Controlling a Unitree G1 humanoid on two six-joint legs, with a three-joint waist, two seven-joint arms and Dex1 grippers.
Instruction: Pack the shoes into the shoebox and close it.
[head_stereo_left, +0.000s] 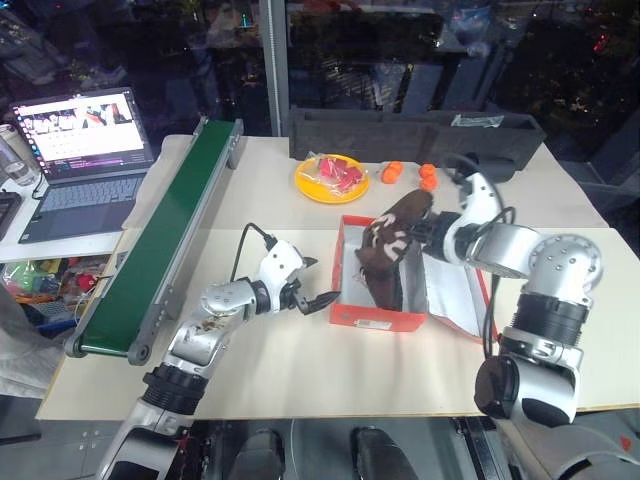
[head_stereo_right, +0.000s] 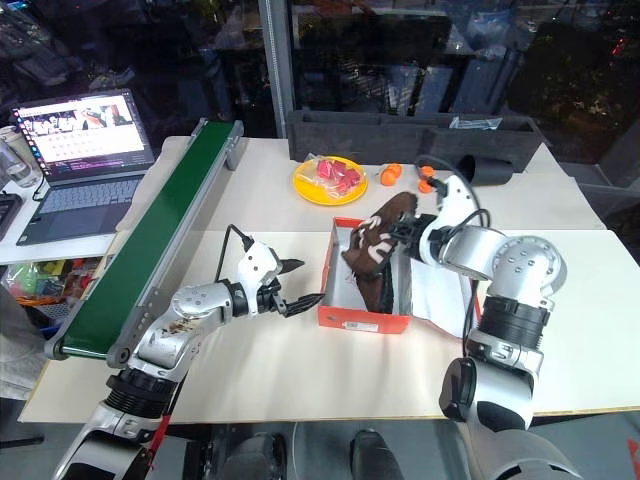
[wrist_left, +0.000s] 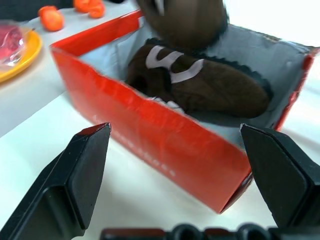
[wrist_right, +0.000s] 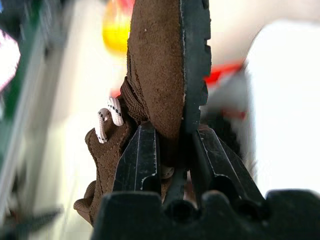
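Our left gripper (head_stereo_left: 318, 281) open beside shoebox (head_stereo_left: 380, 318), one shoe (wrist_left: 200, 85) inside; right gripper (wrist_right: 172, 150) clamping second shoe (head_stereo_left: 400, 222) above box

Shoebox (head_stereo_left: 378, 318): red-orange outside, white inside. Shoes: dark brown, with whitish markings on the one lying in the box (wrist_left: 200, 85); the held one (wrist_right: 160, 70) is brown suede with a black sole and a white lace flecked with black. Gripper fingers (wrist_left: 75, 175): black (both arms). Plate (head_stereo_left: 308, 185): yellow, holding red-pink items. Small fruits (head_stereo_left: 391, 171): orange. Conveyor belt (head_stereo_left: 170, 225): green, grey-framed. Long tray (head_stereo_left: 410, 132): black. Table (head_stereo_left: 300, 370): cream-white.
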